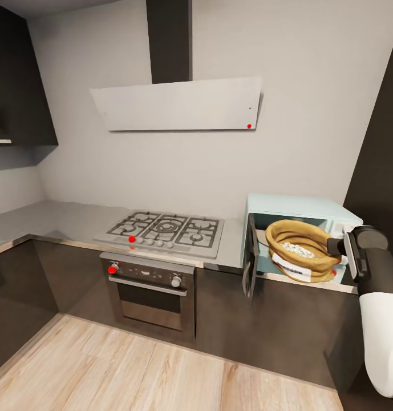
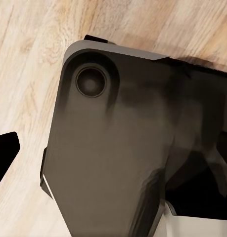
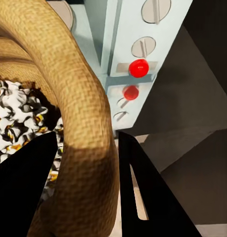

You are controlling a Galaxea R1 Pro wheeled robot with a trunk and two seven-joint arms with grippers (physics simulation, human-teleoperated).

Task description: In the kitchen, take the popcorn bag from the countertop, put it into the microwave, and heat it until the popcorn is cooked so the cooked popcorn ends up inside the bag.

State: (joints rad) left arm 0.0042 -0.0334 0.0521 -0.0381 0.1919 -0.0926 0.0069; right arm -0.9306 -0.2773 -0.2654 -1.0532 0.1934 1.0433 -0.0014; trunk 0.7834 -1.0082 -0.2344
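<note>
From the head camera, the pale mint microwave (image 1: 302, 208) sits on the grey countertop (image 1: 53, 220) to the right of the gas cooktop (image 1: 165, 230), its dark door (image 1: 250, 264) swung open toward the room. The popcorn bag (image 1: 302, 249) is at the mouth of the oven cavity, tipped so its rolled rim faces outward and white popped kernels show inside, with the white label low on its front. The right arm (image 1: 379, 319) reaches in from the right edge, its dark wrist meeting the bag's right side; the fingertips themselves are hidden there behind the bag. Below the cooktop is the built-in oven (image 1: 150, 291) with a red knob, and above it a flat grey hood (image 1: 179, 104). The left wrist camera looks down on a dark part of the robot's own body (image 2: 113, 148) over the wooden floor (image 2: 29, 64); one black fingertip (image 2: 4, 155) juts in at the edge, and I cannot tell how the left pincer stands. In the right wrist camera, the right gripper (image 3: 86, 190) has its two black fingers clamped on either side of the bag's thick rolled rim, popcorn (image 3: 19, 118) visible inside, and the microwave's knob panel with a red light (image 3: 138, 67) just beyond.
</note>
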